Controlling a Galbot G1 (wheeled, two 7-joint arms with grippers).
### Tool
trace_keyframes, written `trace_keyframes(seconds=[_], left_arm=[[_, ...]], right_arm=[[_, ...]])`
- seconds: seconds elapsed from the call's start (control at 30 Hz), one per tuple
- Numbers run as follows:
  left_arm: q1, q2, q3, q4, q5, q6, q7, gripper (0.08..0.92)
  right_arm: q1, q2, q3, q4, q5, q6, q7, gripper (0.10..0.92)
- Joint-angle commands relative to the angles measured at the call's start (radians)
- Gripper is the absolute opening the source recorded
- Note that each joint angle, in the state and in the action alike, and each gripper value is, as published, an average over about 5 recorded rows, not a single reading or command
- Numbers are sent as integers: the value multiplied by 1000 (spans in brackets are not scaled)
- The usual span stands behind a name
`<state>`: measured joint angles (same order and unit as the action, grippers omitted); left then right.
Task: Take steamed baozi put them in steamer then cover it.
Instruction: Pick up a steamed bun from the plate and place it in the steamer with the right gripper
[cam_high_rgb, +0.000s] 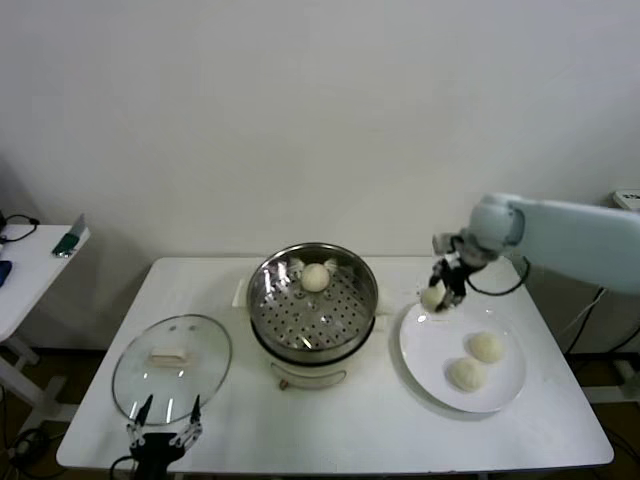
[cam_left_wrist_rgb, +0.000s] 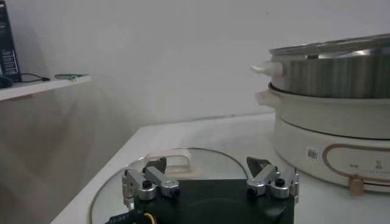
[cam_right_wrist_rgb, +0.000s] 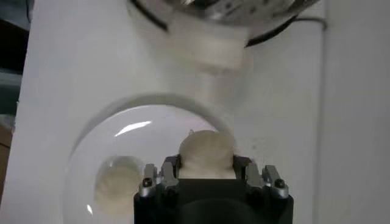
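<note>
My right gripper (cam_high_rgb: 438, 294) is shut on a cream-white baozi (cam_high_rgb: 432, 297) and holds it just above the far left edge of the white plate (cam_high_rgb: 425, 365); in the right wrist view the bun (cam_right_wrist_rgb: 206, 150) sits between the fingers (cam_right_wrist_rgb: 169, 167). Two more baozi (cam_high_rgb: 486, 346) (cam_high_rgb: 465, 374) lie on the plate. One baozi (cam_high_rgb: 315, 277) rests on the perforated tray at the back of the steel steamer (cam_high_rgb: 300, 320), which also shows in the left wrist view (cam_left_wrist_rgb: 332, 115). My left gripper (cam_high_rgb: 163, 418) is open and parked at the table's front edge near the glass lid (cam_high_rgb: 172, 368).
The glass lid with a cream handle (cam_left_wrist_rgb: 177, 161) lies flat on the white table left of the steamer. A side table (cam_high_rgb: 30, 265) with small items stands at the far left. A cable hangs beside the right arm.
</note>
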<state>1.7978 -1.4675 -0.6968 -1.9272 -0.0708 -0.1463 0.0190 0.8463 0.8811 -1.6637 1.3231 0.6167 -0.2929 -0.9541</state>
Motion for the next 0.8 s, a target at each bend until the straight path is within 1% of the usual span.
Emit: trace_keyframes(seconds=[0.03, 0.23, 0.33, 0.53, 0.8], left_arm=[[1, 5, -3, -1, -3, -1, 0, 823], [-1, 7, -4, -9, -4, -4, 1, 823], [-2, 7, -2, -11, -4, -4, 1, 823], [1, 7, -2, -17, -4, -4, 1, 823], [0, 4, -2, -16, -3, -4, 0, 823]], right_arm=[[261, 155, 0, -7, 209, -2, -58, 594], [190, 302, 108, 94, 342, -116, 70, 594], [133, 382, 120, 111, 372, -152, 126, 592], [31, 485, 95, 58, 341, -168, 175, 594], [-91, 571, 80, -39, 291, -192, 219, 594]])
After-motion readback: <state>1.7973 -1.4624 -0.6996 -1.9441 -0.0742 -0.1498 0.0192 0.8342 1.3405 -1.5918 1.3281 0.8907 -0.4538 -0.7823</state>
